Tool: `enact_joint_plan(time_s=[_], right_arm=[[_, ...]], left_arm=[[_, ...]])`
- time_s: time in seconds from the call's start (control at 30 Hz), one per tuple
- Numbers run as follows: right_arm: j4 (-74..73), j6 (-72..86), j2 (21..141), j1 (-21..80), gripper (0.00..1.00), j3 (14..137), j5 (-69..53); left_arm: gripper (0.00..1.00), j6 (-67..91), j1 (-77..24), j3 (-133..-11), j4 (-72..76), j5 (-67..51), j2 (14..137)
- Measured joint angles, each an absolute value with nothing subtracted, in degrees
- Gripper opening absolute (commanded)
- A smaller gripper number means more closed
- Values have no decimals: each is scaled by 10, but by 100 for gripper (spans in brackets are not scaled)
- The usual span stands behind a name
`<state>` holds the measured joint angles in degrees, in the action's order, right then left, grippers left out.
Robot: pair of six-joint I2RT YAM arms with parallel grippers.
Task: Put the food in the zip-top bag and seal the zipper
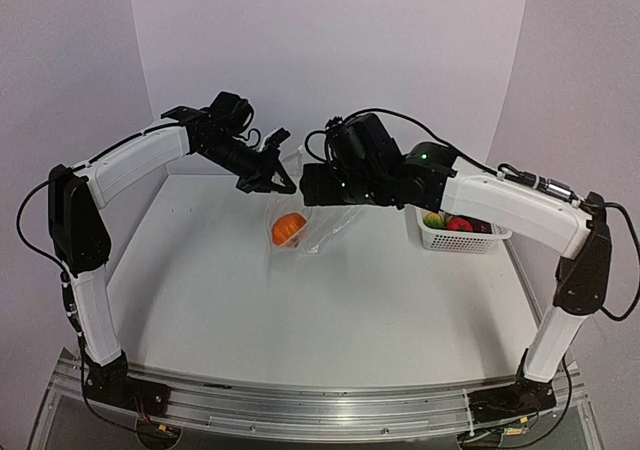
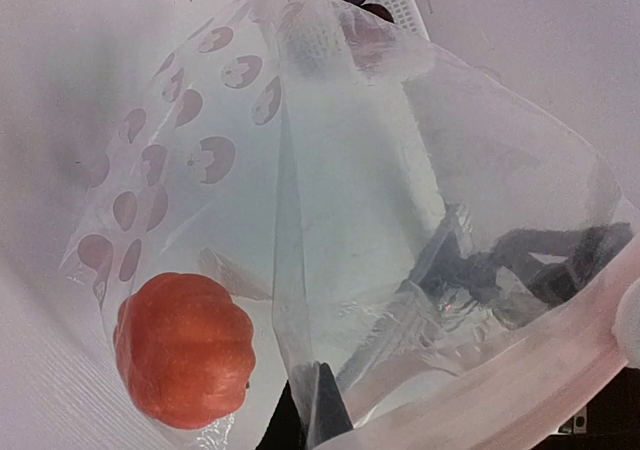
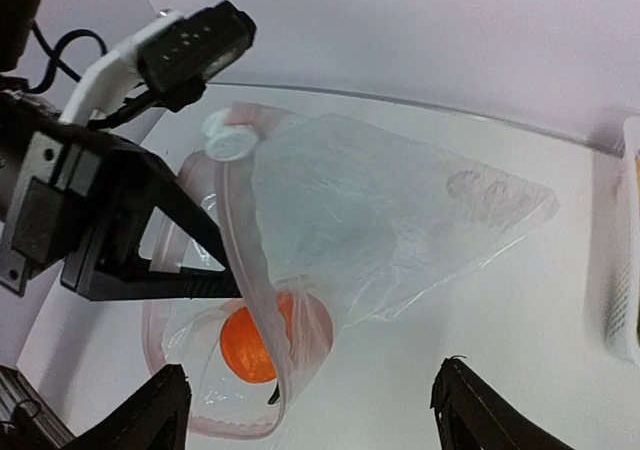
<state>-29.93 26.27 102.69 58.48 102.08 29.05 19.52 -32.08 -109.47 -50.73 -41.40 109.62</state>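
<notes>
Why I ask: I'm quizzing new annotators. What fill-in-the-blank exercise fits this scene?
1. The one toy inside the zip-top bag is ____ in colour.
2. The remaining food lies in a white perforated ____.
3. The right gripper is ____, holding nothing.
Missing words: orange; basket; open.

Robotics lab cell: plain pale backdrop panels, white table, aluminium mounting rail along near edge.
</notes>
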Motion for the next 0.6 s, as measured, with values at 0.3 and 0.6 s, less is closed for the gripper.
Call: enact_joint_plan(time_s=[0.3,0.6], right_arm=[[-301,337,1087,543,51,1021,223],[-303,353,1100,541,0,1025,212]], left_arm=[[0,195,-321,-1095,-507,-408,1096],[0,176,-321,-1101,-516,-377,1096]])
